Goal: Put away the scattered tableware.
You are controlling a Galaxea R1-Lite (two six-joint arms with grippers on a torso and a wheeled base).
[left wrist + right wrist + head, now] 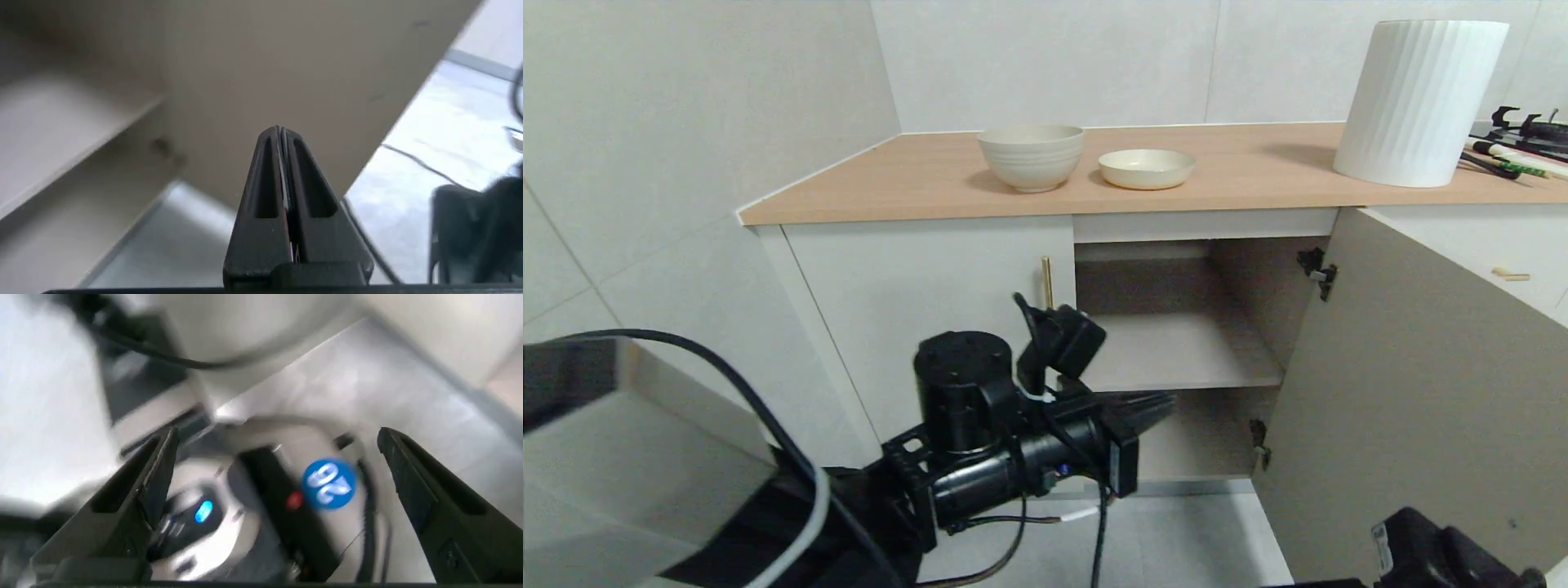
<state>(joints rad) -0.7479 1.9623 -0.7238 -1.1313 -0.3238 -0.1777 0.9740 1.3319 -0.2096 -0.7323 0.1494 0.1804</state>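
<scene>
A ribbed cream bowl [1031,157] and shallow cream dish [1147,168] stand on the wooden countertop [915,180]. The left gripper [1164,402] is pressed together, the right gripper [276,441] spread apart.

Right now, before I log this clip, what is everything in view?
bowl: one, beige, on the countertop, left of the dish
dish: one, cream, shallow, beside the bowl, not touching it
ribbed container: one, white, tall, on the countertop towards the right
utensils: several, dark and pale, at the countertop's far right
countertop: one, light wood, above the cabinet
cabinet door: one, grey-beige, swung open at right
shelf: one, grey, inside the open cabinet
handle: one, brass, on the closed door
left gripper: black, shut, low before the open cabinet
right gripper: black, open, holding nothing
</scene>
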